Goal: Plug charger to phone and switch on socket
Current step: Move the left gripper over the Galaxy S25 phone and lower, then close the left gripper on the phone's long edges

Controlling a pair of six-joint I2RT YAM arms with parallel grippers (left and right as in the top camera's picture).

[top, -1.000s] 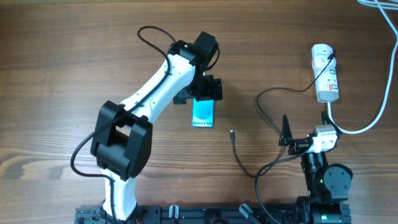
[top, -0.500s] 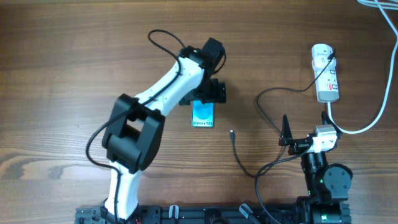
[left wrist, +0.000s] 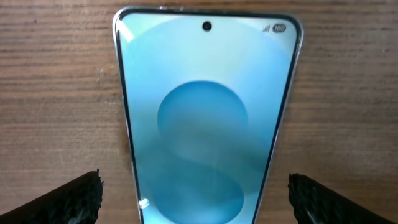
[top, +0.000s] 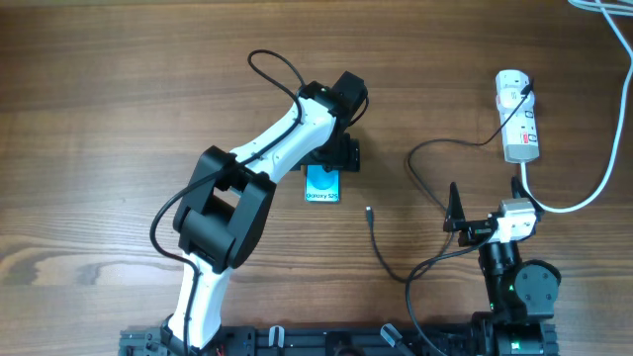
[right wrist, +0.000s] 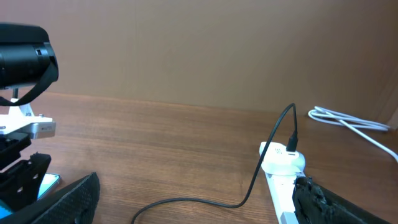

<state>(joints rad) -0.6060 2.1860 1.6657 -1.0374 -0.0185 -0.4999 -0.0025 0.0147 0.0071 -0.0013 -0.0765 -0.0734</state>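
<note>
The phone [top: 322, 186] lies flat on the wooden table, cyan screen up, and fills the left wrist view [left wrist: 205, 118]. My left gripper [top: 331, 156] hangs over the phone's far end, open, with one finger on each side of it [left wrist: 196, 199], not touching. The charger, a thin black cable [top: 415, 158], runs from the socket [top: 518, 117] across the table. Its connector tip [top: 368, 210] lies free to the right of the phone. My right gripper [top: 485, 203] is open and empty [right wrist: 196, 199], facing the socket [right wrist: 283, 167] and the cable [right wrist: 261, 174].
A thick white cord [top: 593, 198] runs from the socket off the table's top right; it also shows in the right wrist view [right wrist: 348, 121]. The left arm [right wrist: 18, 62] stands at the left of the right wrist view. A black robot cable [top: 267, 64] loops above the left arm.
The left arm has swung to the right and its gripper has come closer over the phone's far end. The phone, the cable and the right arm have not moved.
</note>
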